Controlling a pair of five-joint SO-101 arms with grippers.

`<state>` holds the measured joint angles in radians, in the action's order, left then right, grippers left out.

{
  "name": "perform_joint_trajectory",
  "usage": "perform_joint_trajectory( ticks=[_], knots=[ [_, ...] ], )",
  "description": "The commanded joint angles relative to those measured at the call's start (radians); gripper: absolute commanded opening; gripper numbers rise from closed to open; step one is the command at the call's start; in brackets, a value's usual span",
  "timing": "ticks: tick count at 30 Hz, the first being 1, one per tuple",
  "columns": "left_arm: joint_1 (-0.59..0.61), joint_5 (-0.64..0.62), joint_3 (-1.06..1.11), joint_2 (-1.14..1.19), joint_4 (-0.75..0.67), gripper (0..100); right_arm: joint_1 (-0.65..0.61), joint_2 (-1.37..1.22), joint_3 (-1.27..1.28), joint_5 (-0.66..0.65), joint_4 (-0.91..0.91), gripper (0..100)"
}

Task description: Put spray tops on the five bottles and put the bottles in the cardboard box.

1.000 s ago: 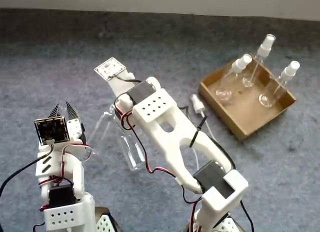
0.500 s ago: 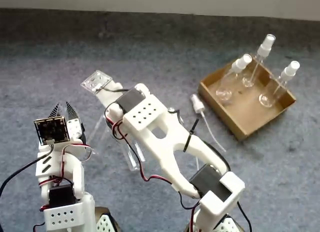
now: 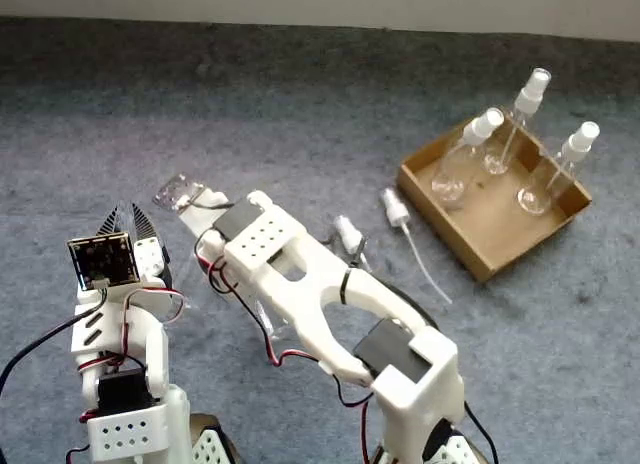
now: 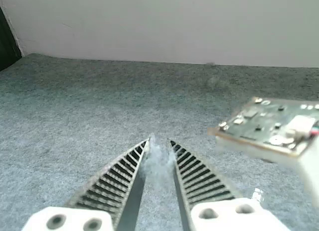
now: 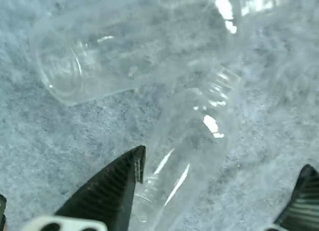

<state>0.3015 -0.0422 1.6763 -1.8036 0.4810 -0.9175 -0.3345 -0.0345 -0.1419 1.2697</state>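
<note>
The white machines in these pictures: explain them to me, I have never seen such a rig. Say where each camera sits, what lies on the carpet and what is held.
They are two small robot arms side by side on a grey carpet. One picture looks down from above; the other two come from a camera on each arm's wrist. The left arm's fingers are slightly apart and hold nothing. The right arm's fingers hang wide open over two clear bottles lying on the carpet, holding nothing. Two loose spray tops lie nearby, and three bottles with tops stand in the cardboard box.
</note>
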Motion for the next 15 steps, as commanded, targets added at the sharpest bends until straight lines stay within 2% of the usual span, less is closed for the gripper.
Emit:
perform_joint_trajectory(
  ticks=[1,7,9,13,15],
  knots=[
    [0.007,0.003,0.018,-0.007,-0.023,0,-0.010,-0.033,-0.008,-0.006,-0.015,40.1],
    [-0.013,0.005,0.018,-0.007,-0.021,0,-0.005,-0.111,-0.010,-0.009,-0.013,39.1],
    [-0.033,0.005,0.018,-0.007,-0.021,0,-0.005,-0.111,-0.010,-0.011,-0.005,33.4],
    [-0.039,0.005,0.018,-0.007,-0.020,0,-0.004,-0.110,-0.010,-0.012,-0.010,14.7],
    [-0.039,0.005,0.018,-0.007,-0.020,0,0.015,-0.110,-0.010,-0.012,-0.012,10.2]
  ],
)
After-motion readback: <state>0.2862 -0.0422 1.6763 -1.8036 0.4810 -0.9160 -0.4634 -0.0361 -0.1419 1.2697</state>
